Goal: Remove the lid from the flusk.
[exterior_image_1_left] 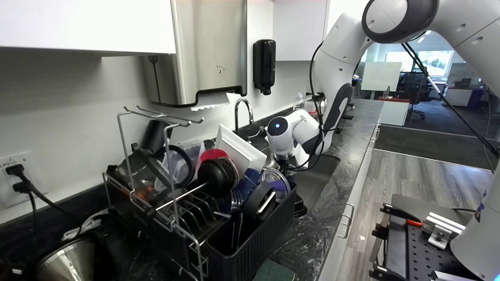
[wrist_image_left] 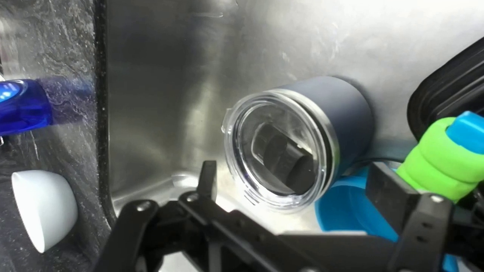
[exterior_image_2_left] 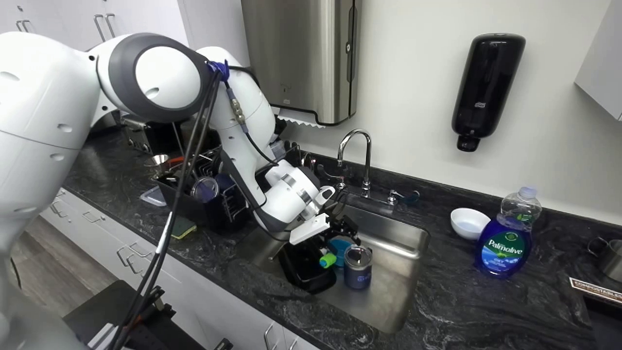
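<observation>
Gripper (wrist_image_left: 298,185) nearest in wrist view: jaws wide, nothing held, prob. set to span clear lid (wrist_image_left: 274,151). Lid's on dk blue flask (wrist_image_left: 334,113), upright in sink (wrist_image_left: 151,83) beside blue cup (wrist_image_left: 344,209); lid up likely = easier top grab.

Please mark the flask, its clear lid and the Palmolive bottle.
Flask (wrist_image_left: 345,115): wrist view, on its dark blue side.
Clear lid (wrist_image_left: 276,152): wrist view, on its top face.
Palmolive bottle (exterior_image_2_left: 505,244): in an exterior view, on its label.
</observation>
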{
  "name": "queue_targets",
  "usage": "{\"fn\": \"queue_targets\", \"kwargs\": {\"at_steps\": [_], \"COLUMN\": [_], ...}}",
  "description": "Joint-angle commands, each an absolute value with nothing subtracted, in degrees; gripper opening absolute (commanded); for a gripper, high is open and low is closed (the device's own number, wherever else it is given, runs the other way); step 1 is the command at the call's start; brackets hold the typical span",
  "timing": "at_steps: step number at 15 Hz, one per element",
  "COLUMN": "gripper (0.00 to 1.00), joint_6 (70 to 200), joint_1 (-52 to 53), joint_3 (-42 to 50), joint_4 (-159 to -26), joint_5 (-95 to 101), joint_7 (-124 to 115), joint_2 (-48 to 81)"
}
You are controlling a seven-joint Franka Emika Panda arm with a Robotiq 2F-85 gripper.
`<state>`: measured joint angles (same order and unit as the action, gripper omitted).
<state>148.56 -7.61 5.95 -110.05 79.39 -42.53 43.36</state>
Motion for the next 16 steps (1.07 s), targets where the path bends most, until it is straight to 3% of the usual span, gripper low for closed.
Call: {"fn": "queue_targets", "kwargs": {"at_steps": [1,14,15,16], "gripper": [1.0,1.0,0.94,0.72], "joint_6": [149.38,149.3,149.29,149.34], "joint_1": [-7.04,-6.61,-6.63,-6.68], "joint_3": [6.21,6.23,6.28,6.29], "joint_4": [-108.61,-108.05,-108.02,-108.06], "joint_5": [79.44,78.74,78.73,78.68], "joint_7": [-40.18,-38.92,-39.0,-39.01], "joint_2": [44.79,45.79,45.93,46.01]}}
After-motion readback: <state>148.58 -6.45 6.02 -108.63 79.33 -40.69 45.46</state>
